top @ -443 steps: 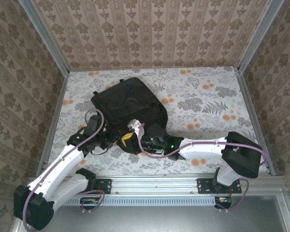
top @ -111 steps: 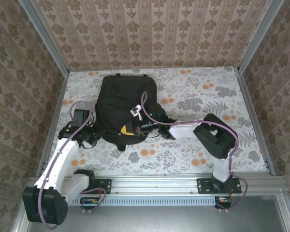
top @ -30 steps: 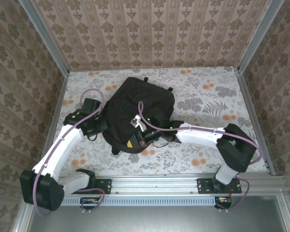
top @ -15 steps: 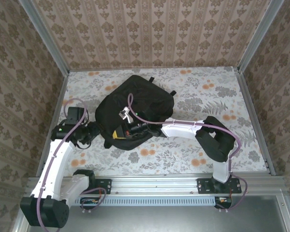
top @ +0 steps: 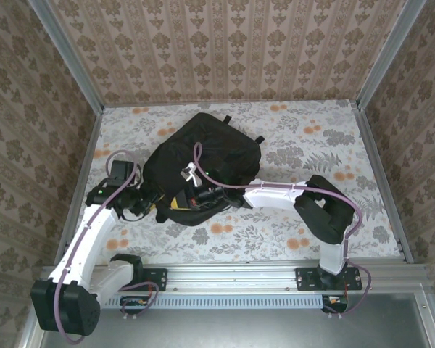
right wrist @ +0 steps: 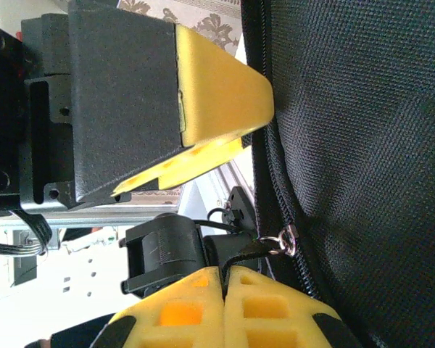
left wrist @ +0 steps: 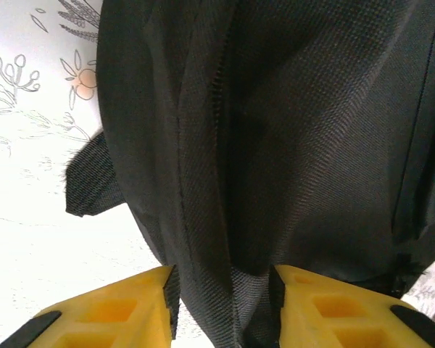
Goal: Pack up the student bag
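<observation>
My right tool (right wrist: 223, 279) stayed clamped on the zipper pull cord (right wrist: 255, 250); left tool (left wrist: 221, 304) re-gripped the big black fabric backpack (top: 203, 156), fingers straddling a fold, so zipping could continue.

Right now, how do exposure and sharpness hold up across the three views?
Top external: evenly lit, sharp, the student bag an almost featureless black. Left wrist: tablecloth overexposed, bag weave crisp, fingers cropped. Right wrist: bright background washed out, weave and zipper ring sharp.

Left tool (left wrist: 221, 308) parted, right tool (right wrist: 223, 286) clamped
</observation>
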Available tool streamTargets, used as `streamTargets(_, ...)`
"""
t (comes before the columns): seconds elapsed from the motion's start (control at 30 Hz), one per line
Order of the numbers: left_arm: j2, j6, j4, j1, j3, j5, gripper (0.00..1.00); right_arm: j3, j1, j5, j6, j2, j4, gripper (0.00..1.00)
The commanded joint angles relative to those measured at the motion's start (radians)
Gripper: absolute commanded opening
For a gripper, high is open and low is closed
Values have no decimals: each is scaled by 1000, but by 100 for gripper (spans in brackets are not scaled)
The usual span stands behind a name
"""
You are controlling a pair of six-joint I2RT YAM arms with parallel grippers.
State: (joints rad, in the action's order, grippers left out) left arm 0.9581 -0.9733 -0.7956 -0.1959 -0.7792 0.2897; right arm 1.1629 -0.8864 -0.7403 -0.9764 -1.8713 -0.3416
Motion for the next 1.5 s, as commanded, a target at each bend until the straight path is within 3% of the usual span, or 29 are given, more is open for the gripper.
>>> streamTargets(0.0,-8,-19,10,-9,-5,15,38,-3,0,-3,5,45,-50,0)
streamTargets(0.43,-14,-13,4,-16,31,17,32,-3,12,-2,7,46,-36,0)
streamTargets(0.83,-20,-3,18,-16,47,14,7,0,12,-8,34,59,7,0)
streamTargets(1.0,-18,14,19,-10,39,0,2,-15,12,-12,92,86,75,0)
streamTargets(1.47,-7,59,14,19,41,-21,0,-90,13,-67,183,171,189,0)
